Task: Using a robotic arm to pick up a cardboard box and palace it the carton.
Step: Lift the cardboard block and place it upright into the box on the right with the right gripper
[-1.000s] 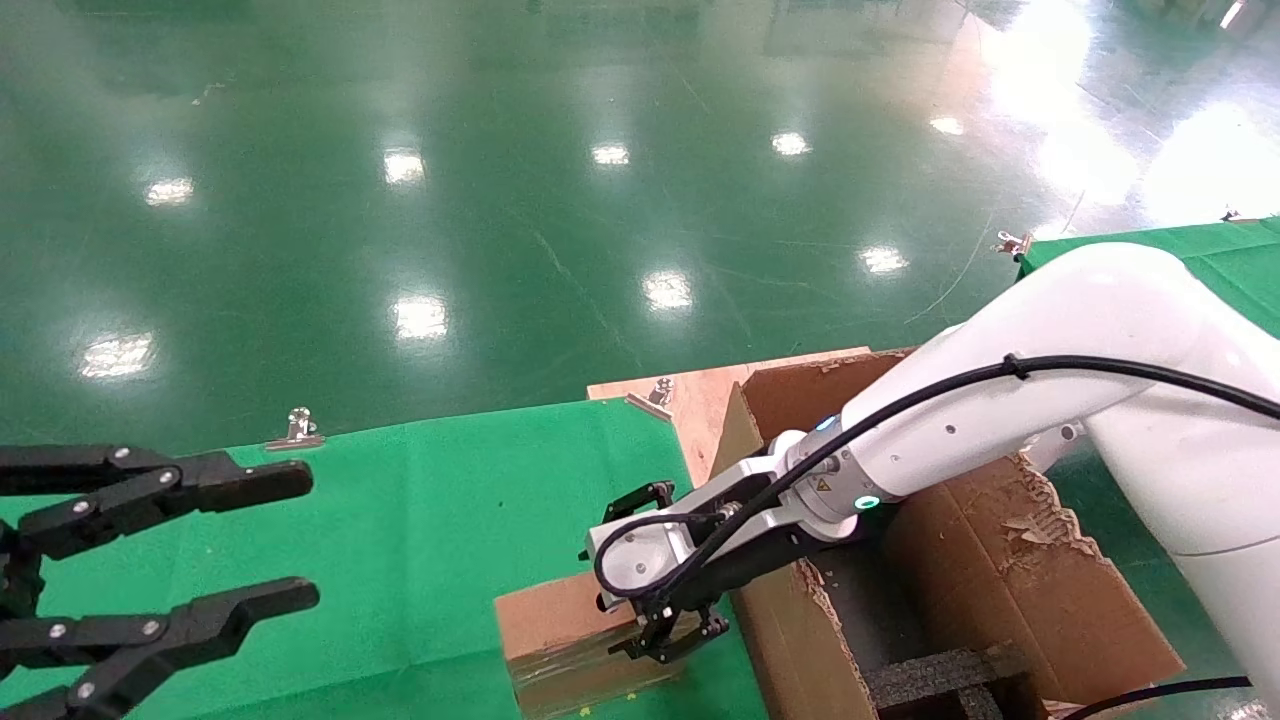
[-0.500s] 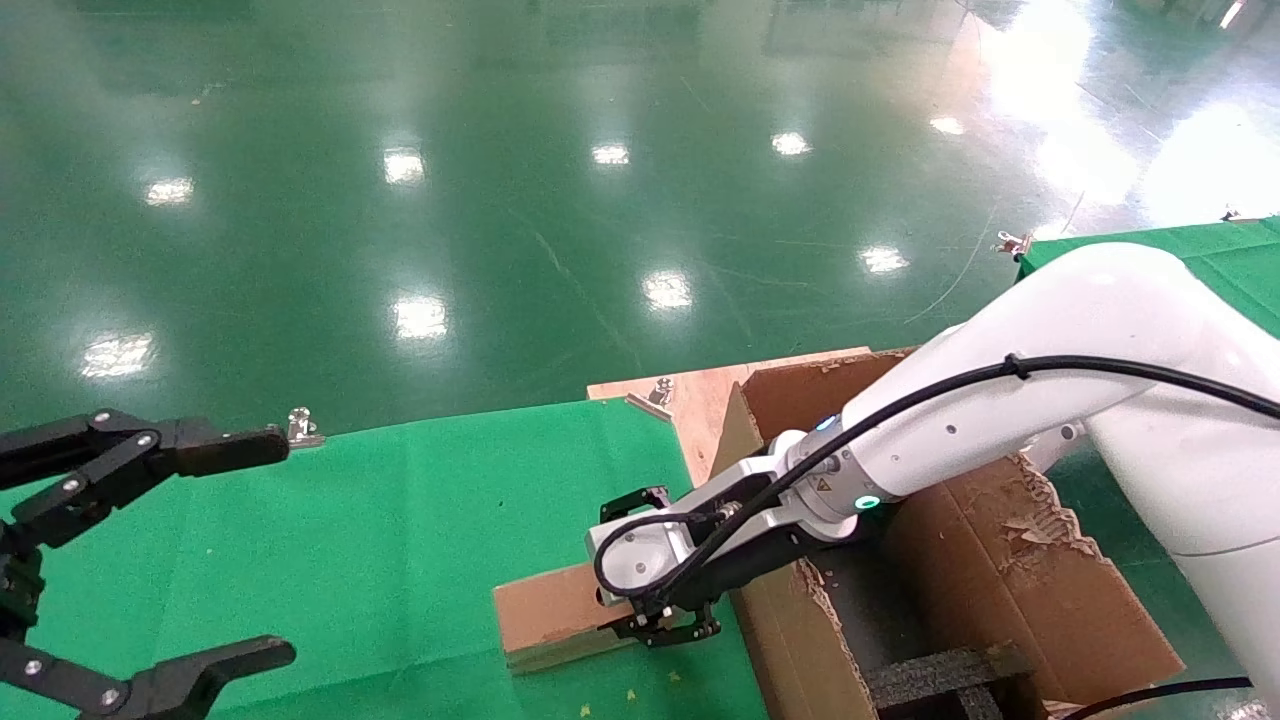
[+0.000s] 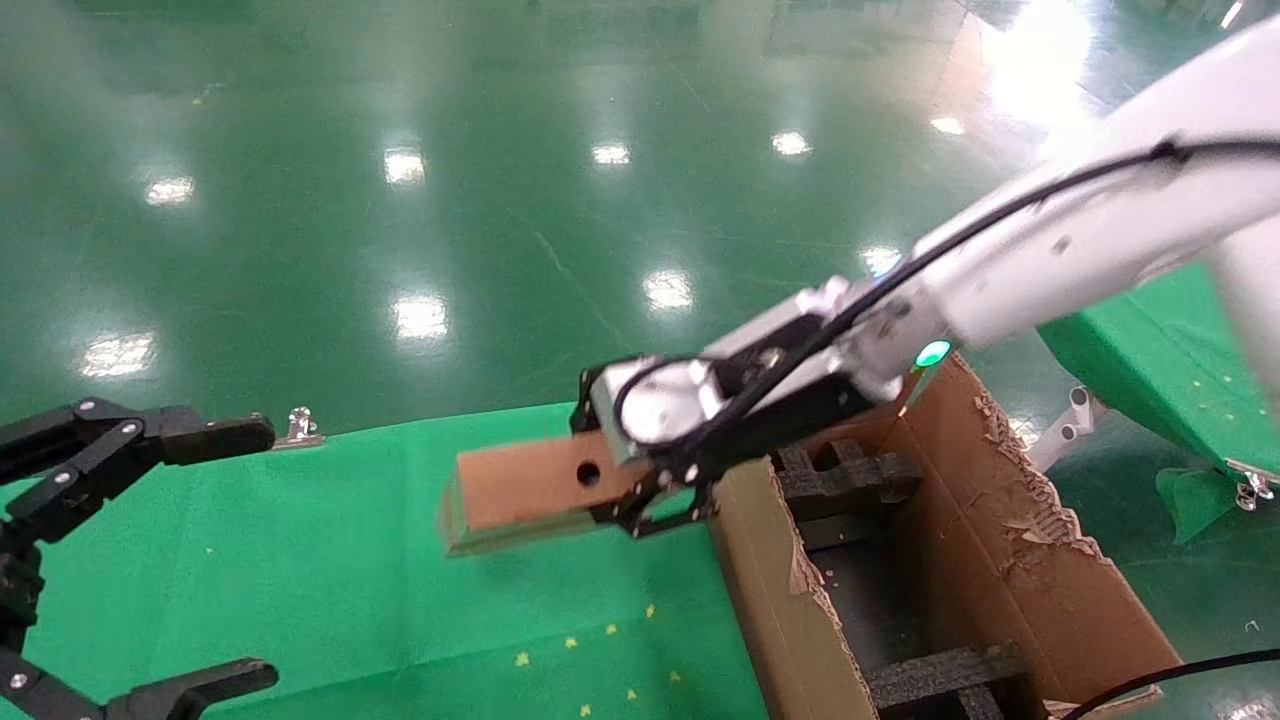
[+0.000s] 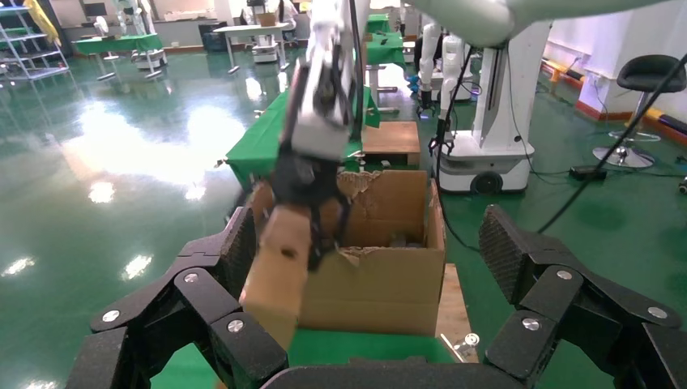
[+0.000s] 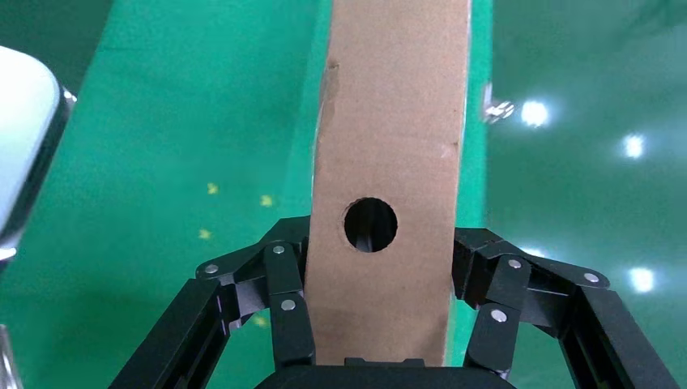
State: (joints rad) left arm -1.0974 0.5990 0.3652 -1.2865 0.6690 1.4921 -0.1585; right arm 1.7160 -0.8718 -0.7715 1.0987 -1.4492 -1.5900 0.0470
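The right gripper (image 3: 640,480) on the white robotic arm (image 3: 1050,250) clamps the cardboard box (image 3: 530,490) between its black fingers (image 5: 283,292), holding it in the air above the green cloth (image 3: 350,580), just left of the carton (image 3: 1000,560). Open cloth lies beneath the box; the carton's near ragged wall stands just beside the gripper. The box is small, brown and closed, with a round hole (image 5: 370,224) in its upper face. The carton stands open, with torn flaps and black foam inserts (image 3: 930,680) inside. The left gripper (image 3: 100,570) hangs far left of the carton, jaws spread wide.
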